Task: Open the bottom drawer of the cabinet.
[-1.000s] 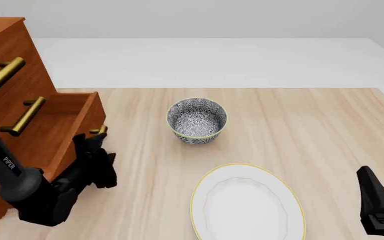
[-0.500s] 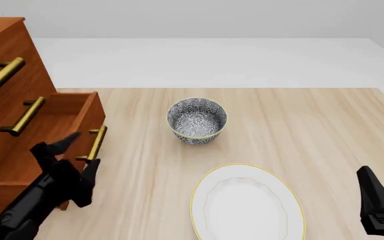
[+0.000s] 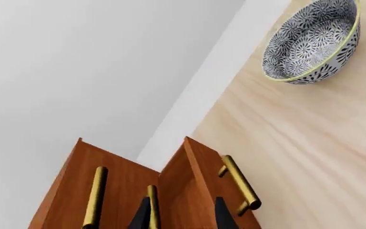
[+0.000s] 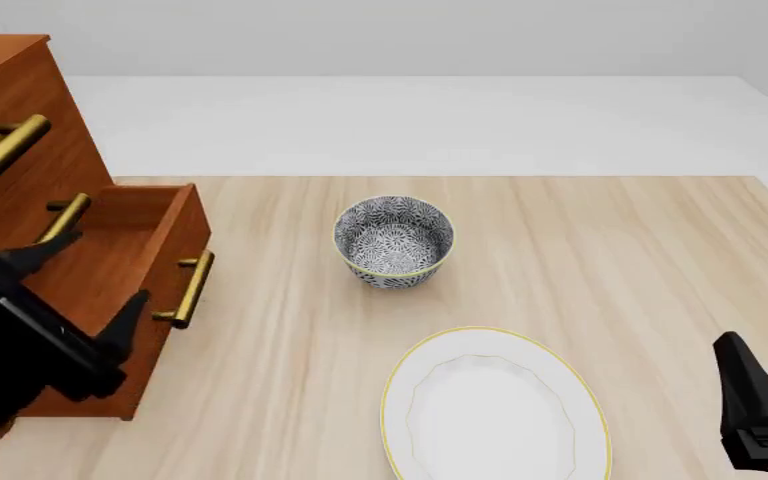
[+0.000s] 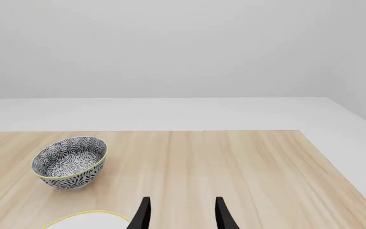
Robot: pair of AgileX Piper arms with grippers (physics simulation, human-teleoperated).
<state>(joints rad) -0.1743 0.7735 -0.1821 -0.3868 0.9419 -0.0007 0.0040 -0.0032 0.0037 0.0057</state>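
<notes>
A: Where's the bottom drawer [image 4: 131, 300]?
B: Pulled out of the cabinet [image 4: 11, 110], far left – rigid, slides straight; grab the brass handle [image 4: 192, 290]
A: Grippers?
B: Left gripper [image 4: 71, 290] spread wide, empty (right gripper [image 5: 179, 214] too)

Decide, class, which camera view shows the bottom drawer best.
The front view: the bottom drawer appears pulled out from the cabinet, with its open box, front panel and brass handle all visible. The left wrist view shows its front edge and handle, but only part of its open box. The right wrist view does not show the drawer.
</notes>
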